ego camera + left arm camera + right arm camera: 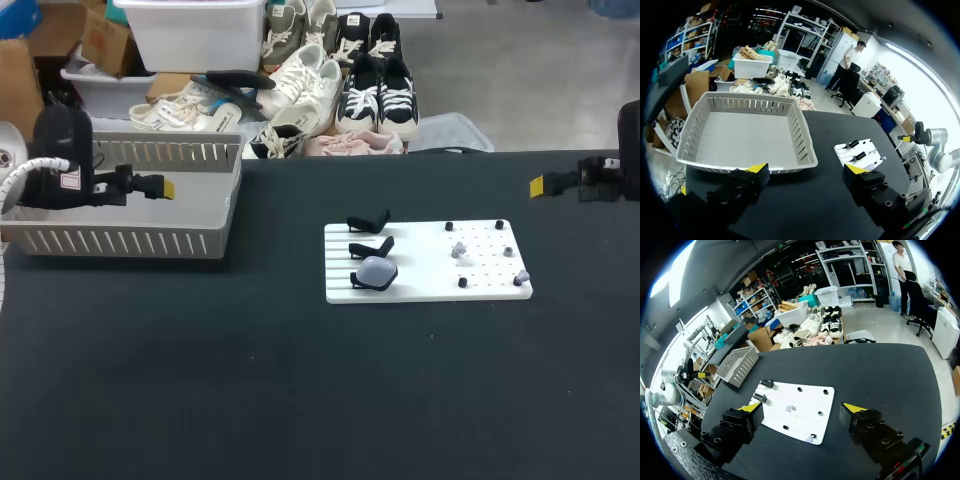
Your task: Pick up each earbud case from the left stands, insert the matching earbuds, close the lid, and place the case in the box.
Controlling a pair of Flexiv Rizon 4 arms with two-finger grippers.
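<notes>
1 earbud case (376,271) on the white board (425,287)

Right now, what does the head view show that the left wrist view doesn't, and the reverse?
Head view only: the whole of the pale earbud case on the nearest stand. Left wrist view only: the two fingers of the left gripper, standing apart. Both: the grey basket, the board, the black stands.
</notes>
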